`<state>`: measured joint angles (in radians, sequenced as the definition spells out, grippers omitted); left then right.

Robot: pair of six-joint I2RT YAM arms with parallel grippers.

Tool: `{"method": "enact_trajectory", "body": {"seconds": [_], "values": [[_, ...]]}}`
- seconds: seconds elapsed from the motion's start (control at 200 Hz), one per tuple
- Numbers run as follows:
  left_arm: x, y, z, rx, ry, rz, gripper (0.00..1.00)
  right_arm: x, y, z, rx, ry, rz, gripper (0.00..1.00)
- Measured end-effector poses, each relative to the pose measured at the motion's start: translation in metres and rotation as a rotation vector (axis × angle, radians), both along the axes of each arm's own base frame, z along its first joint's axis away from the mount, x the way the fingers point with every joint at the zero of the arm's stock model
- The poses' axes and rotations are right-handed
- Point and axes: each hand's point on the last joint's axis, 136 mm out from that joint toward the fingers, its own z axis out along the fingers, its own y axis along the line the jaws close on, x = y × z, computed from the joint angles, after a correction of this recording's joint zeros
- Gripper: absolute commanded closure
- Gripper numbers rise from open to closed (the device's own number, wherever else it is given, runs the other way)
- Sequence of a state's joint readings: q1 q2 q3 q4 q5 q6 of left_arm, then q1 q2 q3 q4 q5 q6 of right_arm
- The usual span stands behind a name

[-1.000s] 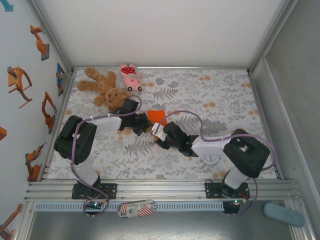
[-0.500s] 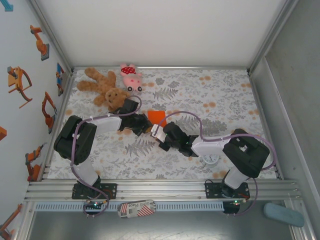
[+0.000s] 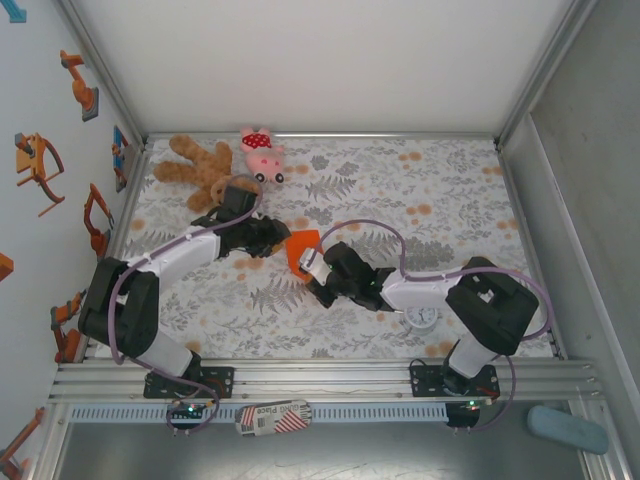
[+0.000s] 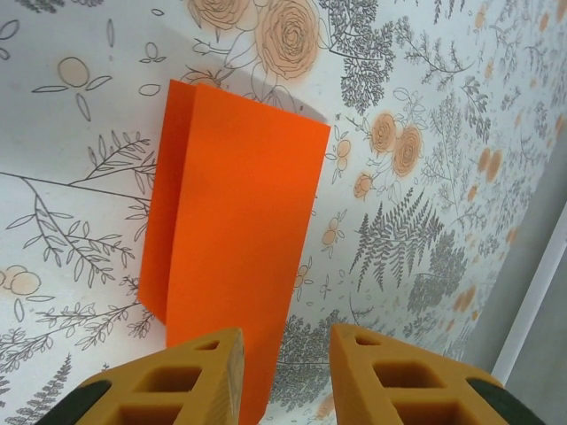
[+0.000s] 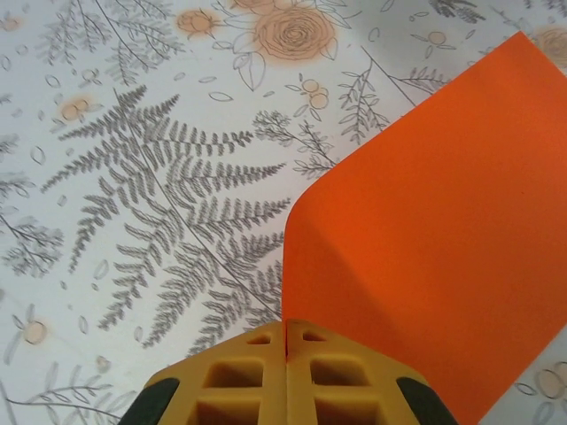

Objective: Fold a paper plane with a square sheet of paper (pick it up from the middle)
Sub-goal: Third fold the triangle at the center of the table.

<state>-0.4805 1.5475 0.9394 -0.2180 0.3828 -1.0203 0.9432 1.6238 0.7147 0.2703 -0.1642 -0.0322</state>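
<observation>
Top external view: one small white clock is lying on the counter, nearest the arm bases. Beyond it, the single orange sheet of paper, folded double, is being pinched at one edge by the right gripper, whose fingers are pressed fully together. The sheet is being held curled above mid-counter. The left gripper is being held with its fingers parted, gripping nothing, over the sheet's other end. Farthest back, two plush toys are lying: one brown teddy bear and one pink pig.
</observation>
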Motion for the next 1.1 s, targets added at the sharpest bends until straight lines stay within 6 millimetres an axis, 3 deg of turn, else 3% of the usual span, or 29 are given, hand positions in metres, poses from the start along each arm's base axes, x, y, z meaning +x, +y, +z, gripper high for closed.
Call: {"method": "enact_trajectory", "body": {"seconds": [0.315, 0.661, 1.102], "values": [[0.016, -0.021, -0.029, 0.073, 0.039, -0.105, 0.81, -0.012, 0.007, -0.012, 0.033, 0.172, -0.032, 1.0], [0.002, -0.024, -0.077, 0.167, 0.149, -0.189, 0.86, -0.015, 0.012, -0.015, 0.054, 0.255, -0.07, 1.0], [0.0, -0.024, -0.086, 0.21, 0.166, -0.239, 0.9, 0.004, 0.007, -0.023, 0.076, 0.351, -0.187, 1.0]]}}
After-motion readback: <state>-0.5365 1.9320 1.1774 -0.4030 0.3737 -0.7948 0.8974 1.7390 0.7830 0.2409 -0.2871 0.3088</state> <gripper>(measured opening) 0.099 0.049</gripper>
